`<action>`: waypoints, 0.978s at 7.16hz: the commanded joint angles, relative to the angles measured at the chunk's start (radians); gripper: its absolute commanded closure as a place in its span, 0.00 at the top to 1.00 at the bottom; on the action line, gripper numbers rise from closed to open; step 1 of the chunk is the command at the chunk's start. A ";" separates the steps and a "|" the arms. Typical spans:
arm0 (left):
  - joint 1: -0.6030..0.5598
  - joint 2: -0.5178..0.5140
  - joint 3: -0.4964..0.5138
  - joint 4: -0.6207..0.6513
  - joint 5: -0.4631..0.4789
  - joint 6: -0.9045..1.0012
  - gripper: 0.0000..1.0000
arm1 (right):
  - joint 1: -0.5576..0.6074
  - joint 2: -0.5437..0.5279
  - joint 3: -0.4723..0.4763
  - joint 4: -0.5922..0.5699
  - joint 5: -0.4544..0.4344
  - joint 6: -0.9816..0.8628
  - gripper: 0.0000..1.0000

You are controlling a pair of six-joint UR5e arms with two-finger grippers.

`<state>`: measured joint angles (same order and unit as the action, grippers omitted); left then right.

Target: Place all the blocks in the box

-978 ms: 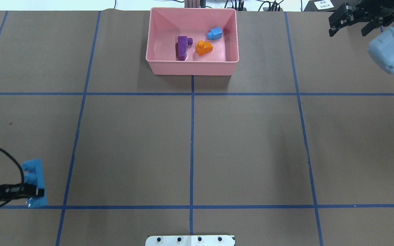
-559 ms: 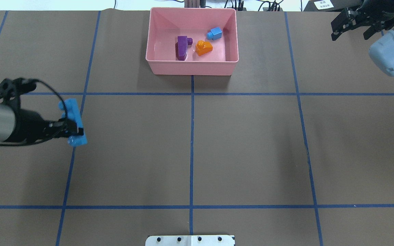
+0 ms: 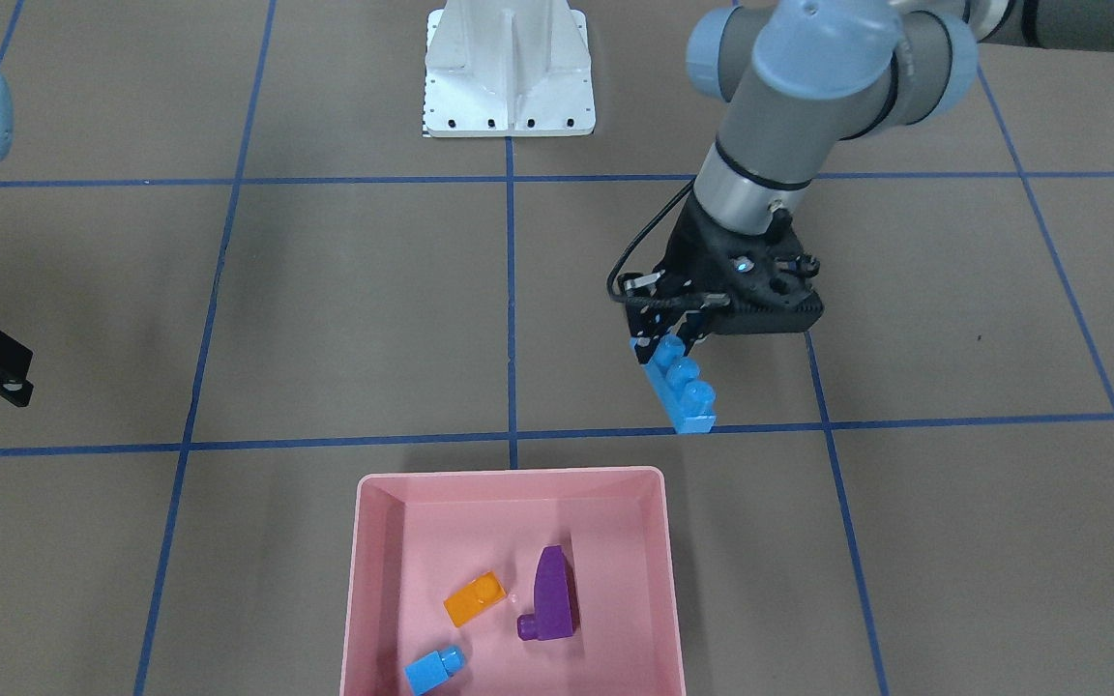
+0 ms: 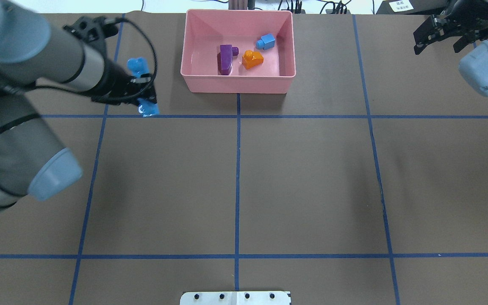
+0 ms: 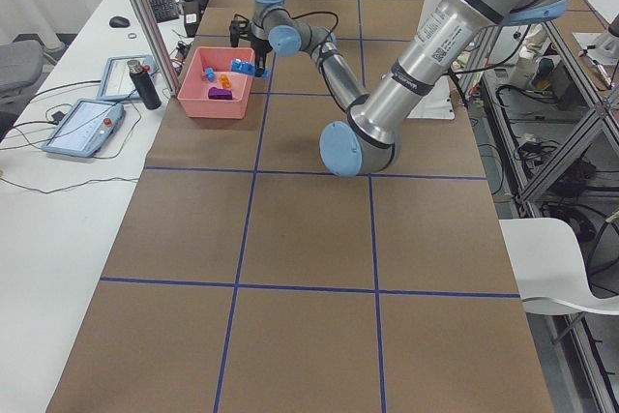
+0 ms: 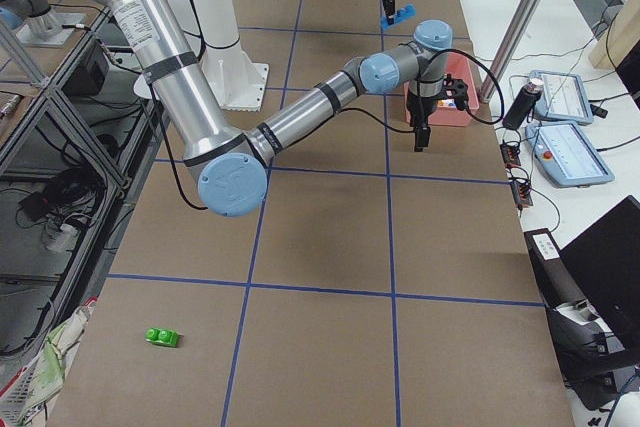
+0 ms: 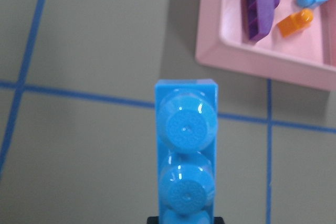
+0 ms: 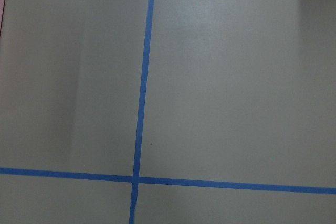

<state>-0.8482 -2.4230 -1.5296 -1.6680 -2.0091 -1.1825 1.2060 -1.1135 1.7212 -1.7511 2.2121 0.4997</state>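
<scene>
My left gripper (image 4: 143,90) is shut on the long blue four-stud block (image 4: 146,109) and holds it above the table, just left of the pink box (image 4: 237,86). The left wrist view shows the block (image 7: 186,161) studs up, with the box (image 7: 210,40) ahead and to the right. In the box lie the purple sloped block (image 4: 225,59), the orange block (image 4: 252,59) and the small blue block (image 4: 266,41). The green block (image 6: 162,337) lies far off, near the table's right end. My right gripper (image 4: 439,41) is open and empty at the far right.
The white robot base (image 3: 509,68) stands at the table's near edge. Blue tape lines (image 4: 237,178) grid the brown table. In the front-facing view the held block (image 3: 683,389) hangs over a tape line, right of the box (image 3: 364,580).
My left gripper has carried the long blue block from the near left of the table forward and rightward to beside the box. The right gripper has barely moved.
</scene>
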 commanded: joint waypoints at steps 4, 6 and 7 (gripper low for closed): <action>-0.046 -0.314 0.679 -0.178 0.062 0.187 0.99 | 0.001 -0.012 -0.021 0.021 0.000 -0.010 1.00; -0.048 -0.318 0.681 -0.183 0.055 0.208 1.00 | 0.001 -0.017 -0.037 0.030 0.000 -0.010 1.00; -0.048 -0.318 0.677 -0.183 0.037 0.213 1.00 | 0.001 -0.019 -0.044 0.050 -0.002 -0.010 1.00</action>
<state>-0.8955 -2.7401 -0.8533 -1.8460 -1.9576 -0.9780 1.2072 -1.1300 1.6874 -1.7185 2.2117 0.4897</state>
